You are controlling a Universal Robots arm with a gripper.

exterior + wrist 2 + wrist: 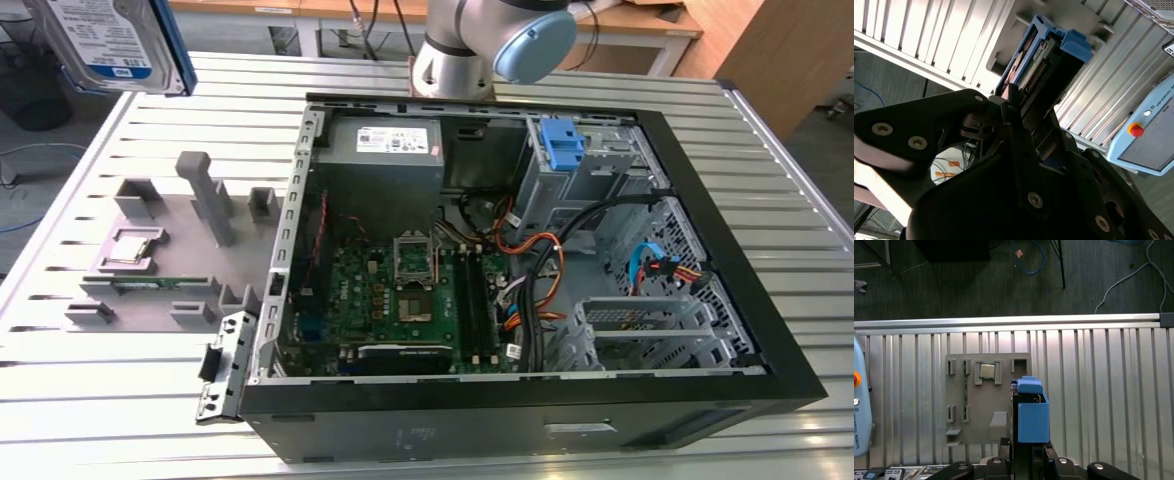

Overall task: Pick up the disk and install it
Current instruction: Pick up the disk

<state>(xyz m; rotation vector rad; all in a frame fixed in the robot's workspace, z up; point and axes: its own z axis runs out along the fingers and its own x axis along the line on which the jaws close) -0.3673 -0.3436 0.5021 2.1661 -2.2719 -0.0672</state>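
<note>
Risk: disk (pixel 114 45) slips or tilts in grip. Claw (pixel 1029 107) appears to hold one end only, rest overhanging. Blue rail bracket (pixel 1032 416) could snag on cables (pixel 531 262) or rim of open computer case (pixel 787 330) if misaligned. Claw pinching disk across flat faces. Disk in air over edge of grey parts tray (pixel 984 405) on slatted table (pixel 1104 390), well apart from case, at exterior view's left.

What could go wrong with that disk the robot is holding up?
The hand grips the disk by one end, lifted off the table; a slip could drop it onto the grey parts holder. Inside the computer case, loose cables might snag it.
</note>
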